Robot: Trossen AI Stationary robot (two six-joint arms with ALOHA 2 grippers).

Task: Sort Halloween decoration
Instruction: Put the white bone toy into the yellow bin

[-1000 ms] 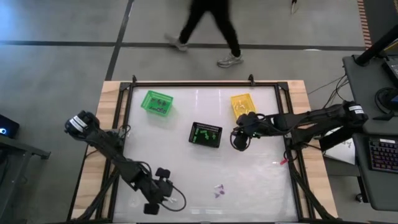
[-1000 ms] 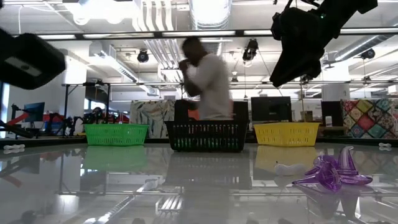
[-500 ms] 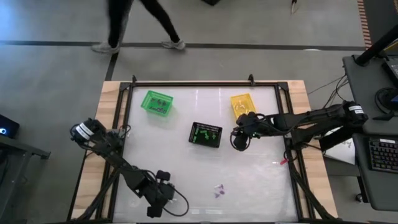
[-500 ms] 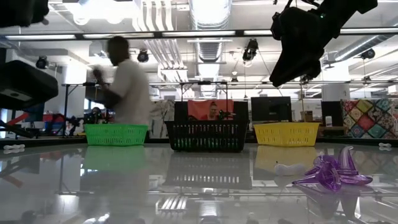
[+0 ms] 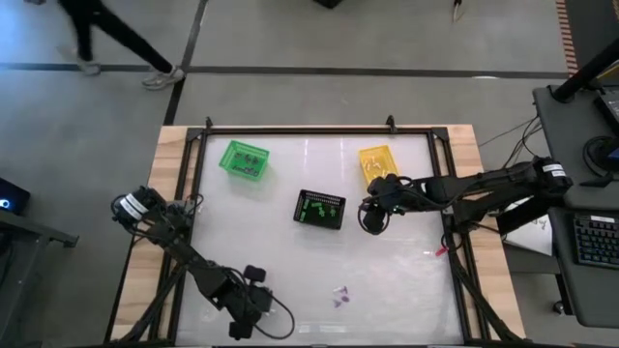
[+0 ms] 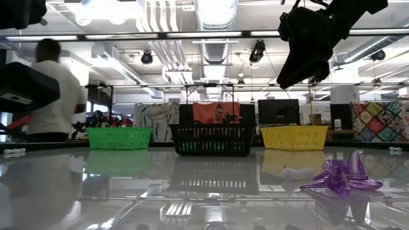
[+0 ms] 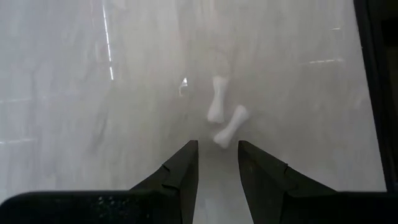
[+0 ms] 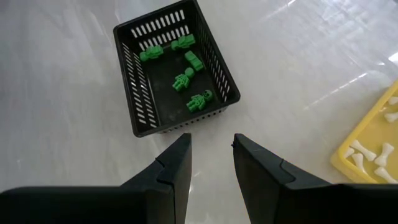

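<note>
1. Room beyond the table [image 5: 309, 266] is a large workshop with ceiling lights and screens; a person [image 6: 48, 89] walks past at the far side in the low view.
2. Table top is white and glossy, mirroring the lights and the baskets.
3. Baskets stand in a row across the far half: a green basket [image 5: 243, 159], a black basket [image 5: 320, 209] and a yellow basket [image 5: 377, 162], well apart from one another.
4. Right gripper [image 5: 370, 218] hangs above the table between the black and yellow baskets, its jaws a narrow gap apart and holding nothing.
5. Left gripper [image 5: 244, 311] sits low near the table's front edge, jaws likewise slightly parted and empty, aimed at two white bones [image 7: 221, 118].
6. Sorting is well along, I judge: green figures [image 8: 180, 65] lie in the black basket and white bones [image 8: 373, 152] in the yellow one; what is in the green basket is too small to tell.
7. Purple trinkets [image 5: 339, 295] lie loose toward the front, with a white piece [image 6: 295, 172] near them.
8. Next move probably calls for the left gripper to lower over one bone, which touches or nearly touches its neighbour, and close on it alone.
</note>
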